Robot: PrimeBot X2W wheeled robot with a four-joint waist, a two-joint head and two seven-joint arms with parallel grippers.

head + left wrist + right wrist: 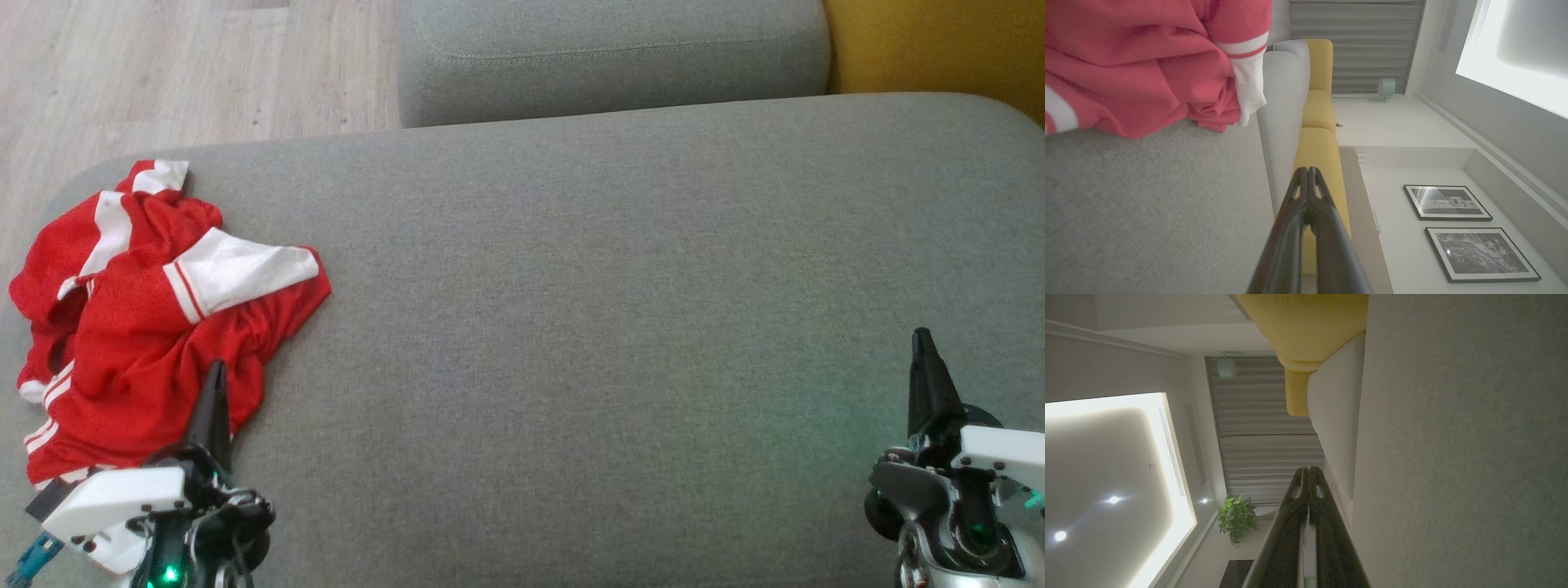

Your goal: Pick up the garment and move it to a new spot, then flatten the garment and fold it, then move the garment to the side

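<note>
A red garment (pixel 147 327) with white sleeve ends and white stripes lies crumpled at the left end of the grey cushion (pixel 612 327). It also fills the upper left of the left wrist view (pixel 1135 61). My left gripper (pixel 216 371) is shut and empty, its tip over the garment's near edge in the head view; in its own view the fingertips (pixel 1307 173) are pressed together, off the cloth. My right gripper (pixel 922 339) is shut and empty above the cushion's right side, far from the garment, its fingers together in its own view (pixel 1308 471).
A second grey cushion (pixel 612 57) sits behind the first, with a yellow cushion (pixel 939 49) at the back right. Pale wooden floor (pixel 180 73) lies beyond the cushion's left end. The bare grey surface stretches from the garment to the right gripper.
</note>
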